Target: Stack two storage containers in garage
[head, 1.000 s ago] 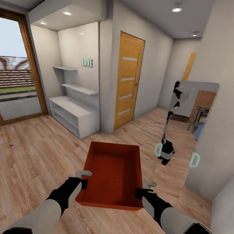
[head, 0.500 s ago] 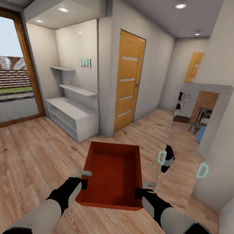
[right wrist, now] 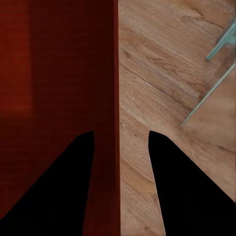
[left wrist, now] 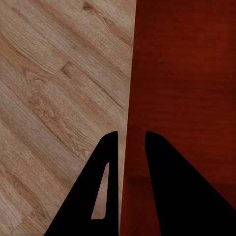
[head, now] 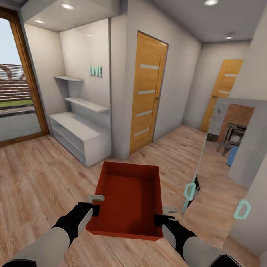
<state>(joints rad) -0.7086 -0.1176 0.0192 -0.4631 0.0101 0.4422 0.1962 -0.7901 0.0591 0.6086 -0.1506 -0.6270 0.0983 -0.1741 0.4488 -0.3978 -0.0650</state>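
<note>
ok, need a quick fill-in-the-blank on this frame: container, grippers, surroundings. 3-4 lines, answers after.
1. The storage container is held by ____ grippers, the left gripper and the right gripper, one on each side wall.
2. The container's inside is ____.
3. The floor under the container is light ____ planks.
4. The nearer orange door has ____ pale slits.

Missing words: two; empty; wood; four

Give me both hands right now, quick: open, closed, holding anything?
Left hand: closed on the left wall of the orange-red bin.
Right hand: closed on the bin's right wall.
</note>
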